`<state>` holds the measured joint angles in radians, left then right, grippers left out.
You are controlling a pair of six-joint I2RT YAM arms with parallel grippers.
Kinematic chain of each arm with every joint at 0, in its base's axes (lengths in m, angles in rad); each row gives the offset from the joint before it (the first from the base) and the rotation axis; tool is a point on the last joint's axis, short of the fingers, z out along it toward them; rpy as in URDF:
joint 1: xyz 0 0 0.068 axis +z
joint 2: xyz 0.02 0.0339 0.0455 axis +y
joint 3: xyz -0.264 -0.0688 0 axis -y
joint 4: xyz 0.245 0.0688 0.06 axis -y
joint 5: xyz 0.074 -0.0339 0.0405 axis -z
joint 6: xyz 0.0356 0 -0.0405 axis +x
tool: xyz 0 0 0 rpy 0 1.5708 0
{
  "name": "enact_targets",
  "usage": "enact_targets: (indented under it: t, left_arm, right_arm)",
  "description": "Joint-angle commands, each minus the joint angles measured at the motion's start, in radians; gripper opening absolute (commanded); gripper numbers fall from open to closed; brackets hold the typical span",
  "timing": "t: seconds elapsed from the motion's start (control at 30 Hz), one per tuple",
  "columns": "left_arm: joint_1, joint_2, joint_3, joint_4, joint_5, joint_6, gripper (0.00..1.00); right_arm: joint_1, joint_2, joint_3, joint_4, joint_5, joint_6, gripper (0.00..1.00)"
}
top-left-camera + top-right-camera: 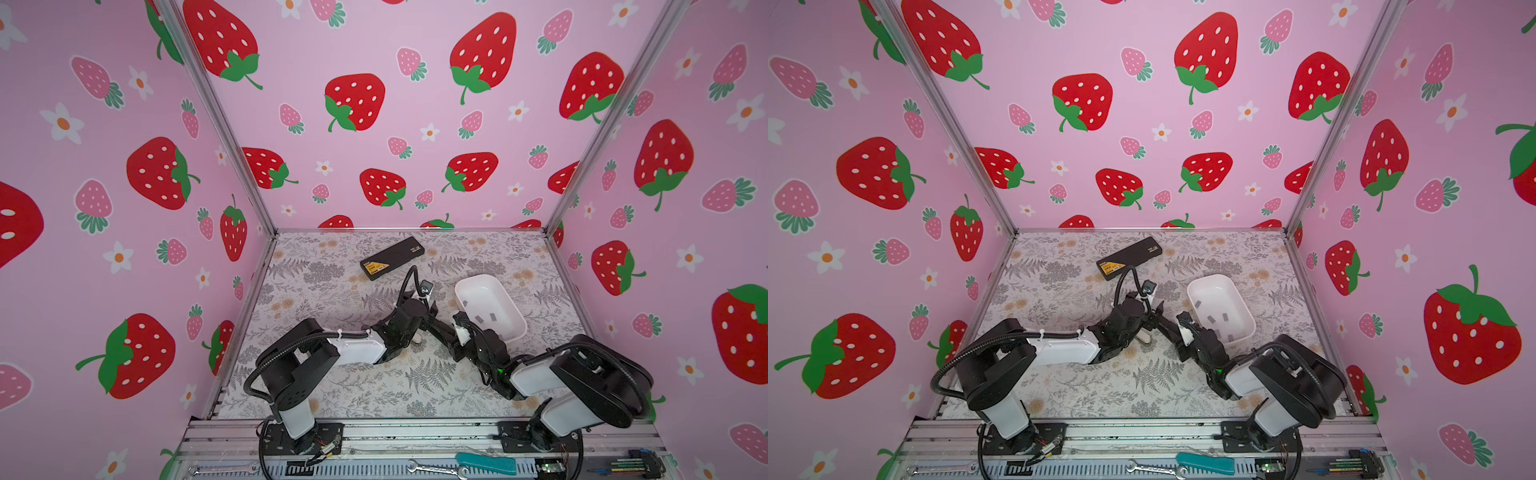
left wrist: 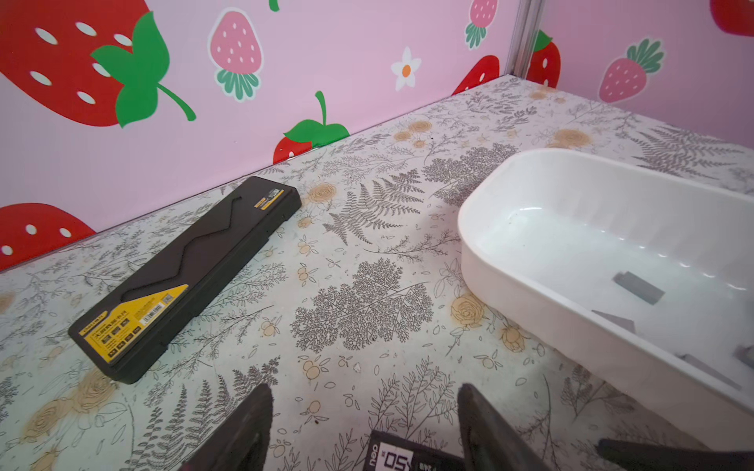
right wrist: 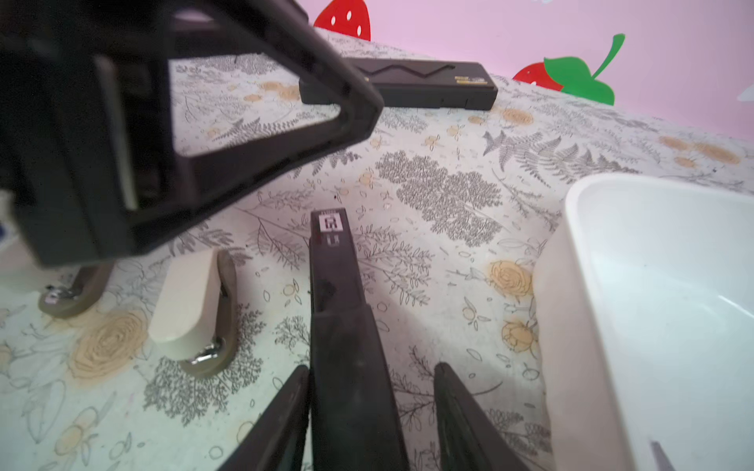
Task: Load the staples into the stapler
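Observation:
Several grey staples [image 1: 480, 319] [image 1: 1211, 319] [image 2: 638, 287] lie in the white tray [image 1: 478, 279] [image 2: 530, 163] [image 3: 579, 285]. A small cream stapler [image 3: 191, 310] [image 1: 417, 340] with a brown base lies on the table below my left gripper [image 2: 367, 407] [image 1: 430, 309], which is open and holds nothing. A long narrow black stapler-like bar [image 3: 334, 285] [image 2: 408, 454] with a white label at its tip runs between the fingers of my right gripper [image 3: 372, 367] [image 1: 442, 328]. One finger touches the bar and the other stands clear of it, so that gripper is open. The bar's labelled end lies below my left fingers.
A flat black case [image 1: 392, 257] [image 2: 183, 277] [image 3: 408, 87] with a yellow label lies near the back wall. Pink walls close three sides. Wrenches and a teal-handled tool [image 1: 486, 463] rest on the front rail. The two grippers nearly meet mid-table, left of the tray.

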<state>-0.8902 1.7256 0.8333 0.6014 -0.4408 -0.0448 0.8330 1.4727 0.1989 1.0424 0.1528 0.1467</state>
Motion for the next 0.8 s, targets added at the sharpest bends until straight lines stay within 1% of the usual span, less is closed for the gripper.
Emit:
enact_targets:
  t: [0.0,0.1,0.13,0.2,0.27,0.33,0.37,0.4,0.5,0.57,0.6,0.63,0.67,0.7,0.73,0.77]
  left_arm:
    - [-0.003,-0.033,0.017,-0.028,-0.062,-0.034,0.73]
    - [-0.001,-0.067,-0.002,-0.015,-0.088,-0.056,0.73]
    - [-0.002,-0.081,-0.007,-0.021,-0.099,-0.065,0.73]
    - [-0.002,-0.114,-0.018,-0.043,-0.112,-0.080,0.73]
    - [-0.001,-0.157,-0.031,-0.079,-0.130,-0.095,0.73]
    - [0.000,-0.213,-0.054,-0.107,-0.160,-0.104,0.73]
    - [0.000,-0.248,-0.072,-0.117,-0.177,-0.110,0.73]
    - [0.000,-0.283,-0.090,-0.123,-0.186,-0.116,0.73]
    - [0.000,-0.375,-0.138,-0.159,-0.215,-0.114,0.75]
    - [0.002,-0.419,-0.131,-0.241,-0.234,-0.121,0.78]
    - [0.002,-0.434,-0.109,-0.300,-0.238,-0.112,0.77]
    - [0.001,-0.445,-0.079,-0.364,-0.244,-0.108,0.75]
    - [0.000,-0.454,-0.041,-0.436,-0.257,-0.094,0.61]
    - [0.000,-0.462,-0.006,-0.485,-0.282,-0.071,0.50]
    - [-0.004,-0.471,0.013,-0.506,-0.317,-0.053,0.46]
    - [-0.005,-0.487,0.017,-0.494,-0.358,-0.021,0.46]
  right_arm:
    - [0.000,-0.079,-0.011,-0.076,0.059,0.041,0.61]
    - [0.000,-0.156,-0.010,-0.131,0.112,0.100,0.62]
    - [0.000,-0.195,-0.017,-0.153,0.134,0.126,0.65]
    - [0.000,-0.281,-0.023,-0.177,0.125,0.148,0.69]
    - [0.001,-0.370,0.003,-0.264,0.124,0.156,0.69]
    - [0.000,-0.466,0.028,-0.368,0.175,0.171,0.70]
    - [0.000,-0.522,0.029,-0.406,0.209,0.184,0.72]
    - [-0.001,-0.569,0.019,-0.428,0.242,0.196,0.77]
    - [-0.001,-0.734,-0.001,-0.502,0.325,0.215,0.89]
    - [0.000,-0.825,0.010,-0.560,0.386,0.212,0.93]
    - [-0.001,-0.866,0.023,-0.597,0.424,0.215,0.93]
    - [0.000,-0.899,0.033,-0.631,0.452,0.216,0.95]
    - [0.000,-0.927,0.038,-0.646,0.481,0.205,0.98]
    - [0.000,-0.948,0.039,-0.647,0.520,0.197,1.00]
    - [0.000,-0.957,0.040,-0.645,0.550,0.191,0.99]
    - [0.000,-0.960,0.045,-0.645,0.579,0.176,0.99]
